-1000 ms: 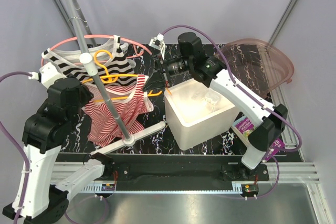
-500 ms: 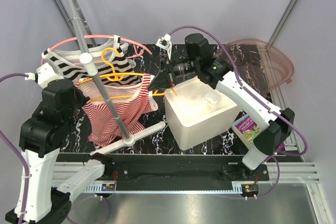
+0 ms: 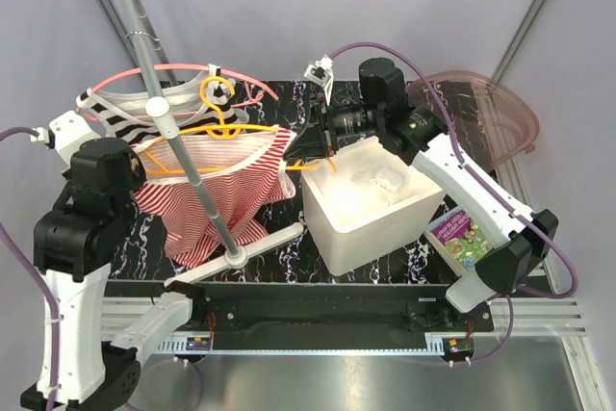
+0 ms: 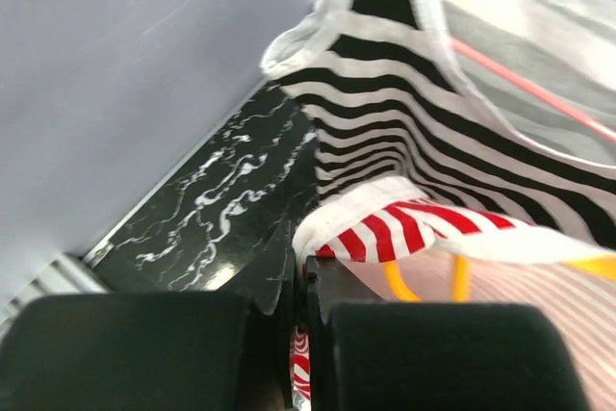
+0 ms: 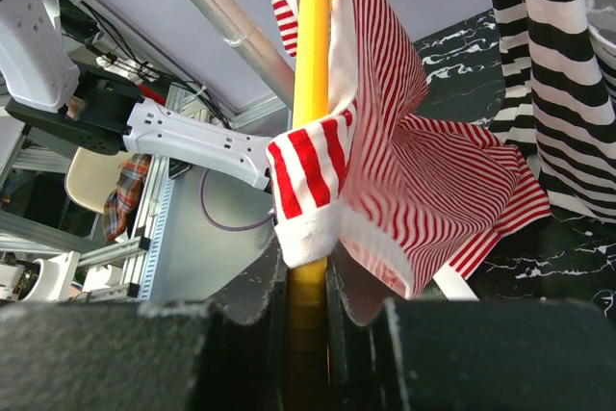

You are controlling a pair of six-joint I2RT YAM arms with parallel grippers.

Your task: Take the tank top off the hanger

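Observation:
The red-and-white striped tank top (image 3: 217,194) hangs on a yellow hanger (image 3: 226,127), left of centre in the top view. My left gripper (image 3: 141,163) is shut on the top's left strap edge; the left wrist view shows the jaws (image 4: 303,267) pinching the red-striped hem (image 4: 414,223), with the yellow hanger (image 4: 399,281) just behind. My right gripper (image 3: 313,153) is shut on the hanger's right end. In the right wrist view the yellow bar (image 5: 311,64) runs between the fingers (image 5: 308,276), and the tank top (image 5: 414,170) is draped over it.
A black-and-white striped garment (image 3: 125,117) on a pink hanger (image 3: 183,69) hangs behind. A metal rack pole (image 3: 183,156) crosses in front of the tank top. A white bin (image 3: 371,204) stands at centre right, with a pink clear lid (image 3: 481,108) behind it and a colourful card (image 3: 462,238) beside it.
My right gripper has moved right and away with the hanger end. My left arm has pulled left. The tank top is stretched wider between them.

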